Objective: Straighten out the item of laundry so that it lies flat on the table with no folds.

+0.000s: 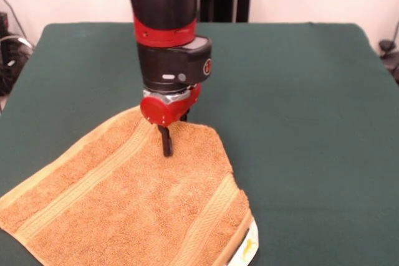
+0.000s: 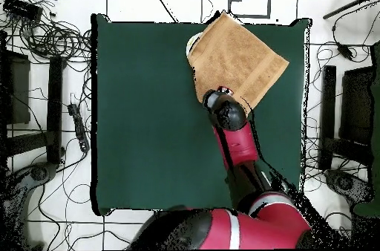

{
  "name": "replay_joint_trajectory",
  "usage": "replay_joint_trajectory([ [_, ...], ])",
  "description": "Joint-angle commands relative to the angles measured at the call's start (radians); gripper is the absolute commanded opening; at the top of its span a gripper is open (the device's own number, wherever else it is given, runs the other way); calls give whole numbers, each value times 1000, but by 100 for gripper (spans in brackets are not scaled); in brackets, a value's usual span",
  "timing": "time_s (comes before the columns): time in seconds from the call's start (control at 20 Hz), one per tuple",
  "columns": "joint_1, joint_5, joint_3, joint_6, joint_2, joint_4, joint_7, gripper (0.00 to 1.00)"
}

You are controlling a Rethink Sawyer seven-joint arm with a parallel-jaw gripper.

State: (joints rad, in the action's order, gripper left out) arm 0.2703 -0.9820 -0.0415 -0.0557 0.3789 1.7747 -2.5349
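Observation:
The item of laundry (image 1: 137,204) is an orange-tan towel with stripe bands, lying at the near left of the table (image 1: 299,104). At its near right, a white patch (image 1: 249,245) sticks out from under the edge. The far right corner looks folded in, giving a slanted edge. My gripper (image 1: 176,136) points straight down at the towel's far edge, open. One finger (image 1: 166,142) touches the cloth; the other is partly hidden behind the edge. Overhead, the towel (image 2: 234,55) lies by the table's (image 2: 148,114) top edge, and my arm's wrist (image 2: 225,112) covers the gripper.
Dark green cloth covers the rest of the table, to the right of the towel and beyond it in the front view. The towel's near side runs out of that view at the bottom. Cables and stands (image 2: 52,40) lie on the floor around the table.

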Motion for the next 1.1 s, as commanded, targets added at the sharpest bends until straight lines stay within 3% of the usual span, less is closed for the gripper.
replay_joint_trajectory([
  [0.05,-157,30,-203,-481,-214,-236,-340,100],
  [1.1,-143,26,-185,-743,-252,-296,-338,100],
])
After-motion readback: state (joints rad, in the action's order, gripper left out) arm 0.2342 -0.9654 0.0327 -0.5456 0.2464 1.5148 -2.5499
